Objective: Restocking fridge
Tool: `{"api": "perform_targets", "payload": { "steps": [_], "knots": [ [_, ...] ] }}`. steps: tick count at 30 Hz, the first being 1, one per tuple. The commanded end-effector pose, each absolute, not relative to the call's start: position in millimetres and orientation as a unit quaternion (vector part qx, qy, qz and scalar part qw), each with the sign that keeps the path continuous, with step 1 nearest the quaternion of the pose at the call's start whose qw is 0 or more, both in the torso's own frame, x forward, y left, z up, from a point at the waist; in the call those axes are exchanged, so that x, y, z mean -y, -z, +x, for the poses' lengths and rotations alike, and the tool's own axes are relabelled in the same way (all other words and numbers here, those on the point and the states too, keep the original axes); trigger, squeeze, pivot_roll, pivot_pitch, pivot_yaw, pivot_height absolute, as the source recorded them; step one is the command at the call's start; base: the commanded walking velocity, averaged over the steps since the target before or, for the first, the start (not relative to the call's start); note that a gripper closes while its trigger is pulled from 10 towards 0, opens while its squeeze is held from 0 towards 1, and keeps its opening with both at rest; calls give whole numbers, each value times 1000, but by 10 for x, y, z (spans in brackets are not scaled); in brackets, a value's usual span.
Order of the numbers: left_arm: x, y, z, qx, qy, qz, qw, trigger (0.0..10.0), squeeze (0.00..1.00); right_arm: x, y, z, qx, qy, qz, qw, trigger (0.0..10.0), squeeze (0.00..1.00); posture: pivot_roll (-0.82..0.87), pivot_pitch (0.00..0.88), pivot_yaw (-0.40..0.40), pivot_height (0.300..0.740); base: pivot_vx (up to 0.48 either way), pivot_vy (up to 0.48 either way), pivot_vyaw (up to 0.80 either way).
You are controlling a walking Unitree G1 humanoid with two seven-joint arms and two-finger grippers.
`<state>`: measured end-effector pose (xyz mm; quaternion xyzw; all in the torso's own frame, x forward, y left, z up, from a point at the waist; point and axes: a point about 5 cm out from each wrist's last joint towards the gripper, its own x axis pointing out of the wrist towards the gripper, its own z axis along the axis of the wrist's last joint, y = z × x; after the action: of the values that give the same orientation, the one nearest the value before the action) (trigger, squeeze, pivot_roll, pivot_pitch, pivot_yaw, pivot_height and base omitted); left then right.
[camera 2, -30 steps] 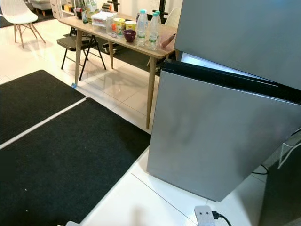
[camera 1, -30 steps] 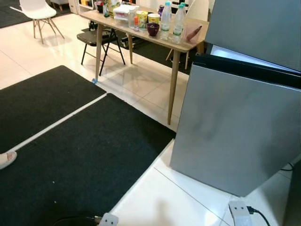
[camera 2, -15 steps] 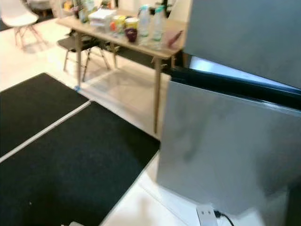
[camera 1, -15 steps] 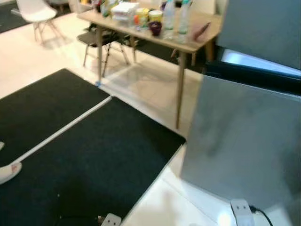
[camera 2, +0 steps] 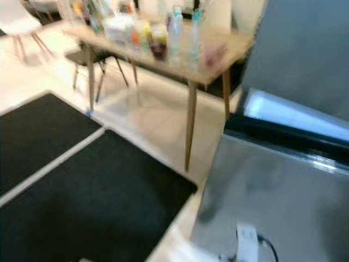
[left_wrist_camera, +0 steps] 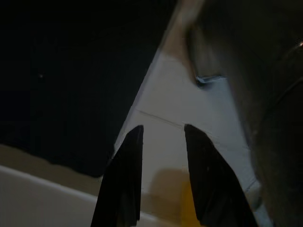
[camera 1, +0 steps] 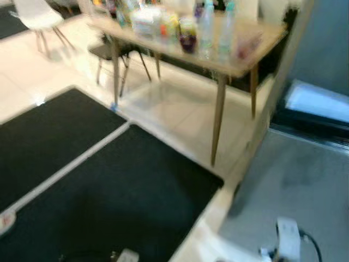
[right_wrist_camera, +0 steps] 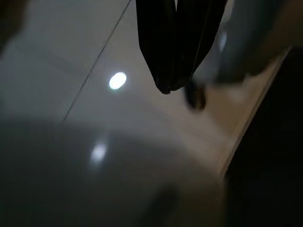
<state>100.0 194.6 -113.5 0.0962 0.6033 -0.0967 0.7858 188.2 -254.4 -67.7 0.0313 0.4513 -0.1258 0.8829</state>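
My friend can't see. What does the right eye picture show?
A blurry room: a wooden table holding bottles and food stands behind black mats on a white floor, with a grey fridge at right, its door ajar.

The fridge (camera 2: 283,180) beside the table has a brushed, silvery metal skin with a dull sheen. The table (camera 1: 240,60) looks like pale wood, matt, on slim wooden legs. Two clear plastic bottles (camera 1: 206,27) stand on the table. On the floor before the table, black mats (camera 1: 109,191) look rough and matt like carpet, and the cream tiles (camera 1: 174,109) between them and the table are glossy, throwing reflections. The left gripper (left_wrist_camera: 163,142) fingers are matt black.
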Motion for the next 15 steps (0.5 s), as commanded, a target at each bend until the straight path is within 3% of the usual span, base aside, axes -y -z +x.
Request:
{"api": "perform_targets", "payload": {
  "steps": [1, 4, 11, 15],
  "knots": [
    [-1779, 1009, 1454, -522, 99, 83, 843, 10000, 0, 2526, 736, 1778, -464, 141, 44, 874, 10000, 0, -43, 0, -22, 740, 0, 0, 0],
    [-1770, 1013, 1445, -523, 100, 81, 843, 10000, 0, 2679, 732, 1689, -477, 175, 15, 861, 10000, 0, -43, 0, -27, 740, 0, 0, 0],
    [-1762, 1009, 1459, -521, 101, 80, 844, 10000, 0, 2773, 743, 1582, -476, 201, 22, 856, 10000, 0, -45, 0, -31, 740, 0, 0, 0],
    [-1764, 1007, 1460, -520, 105, 82, 843, 10000, 0, 2791, 632, 1778, -407, 210, 79, 885, 10000, 0, -48, 0, -26, 740, 0, 0, 0]
  ]
}}
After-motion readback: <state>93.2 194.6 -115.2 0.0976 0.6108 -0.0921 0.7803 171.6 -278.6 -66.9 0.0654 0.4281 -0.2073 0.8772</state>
